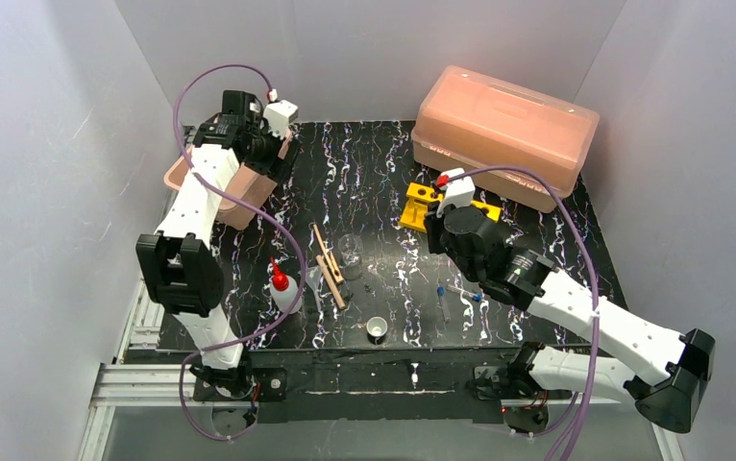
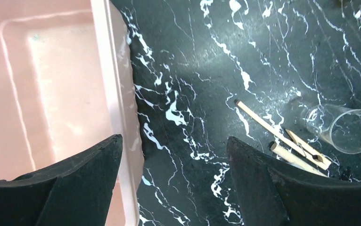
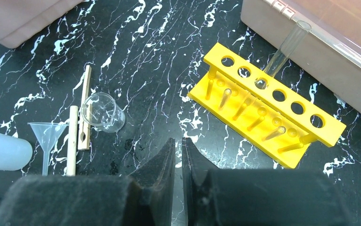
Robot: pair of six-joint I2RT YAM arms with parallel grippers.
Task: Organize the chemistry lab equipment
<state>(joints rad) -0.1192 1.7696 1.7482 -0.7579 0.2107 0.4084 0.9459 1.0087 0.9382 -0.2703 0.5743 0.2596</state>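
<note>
Top external view: right gripper (image 3: 178, 143) beside the yellow holed rack (image 1: 419, 206), jaws nearly touching, empty. Left of the rack lie clear glass beaker (image 1: 350, 252) and wooden clamps (image 1: 328, 257); farther left, left gripper (image 2: 174, 141) gapes wide.

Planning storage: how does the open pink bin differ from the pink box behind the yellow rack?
The pink bin is open, lidless; the pink box is lidded. The bin looks smaller than the box. The bin sits rear left, the box rear right. Both are pink plastic.

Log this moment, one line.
left tool open, empty, over pink tray rim | right tool shut, empty, near yellow rack | clear tube in rack
</note>
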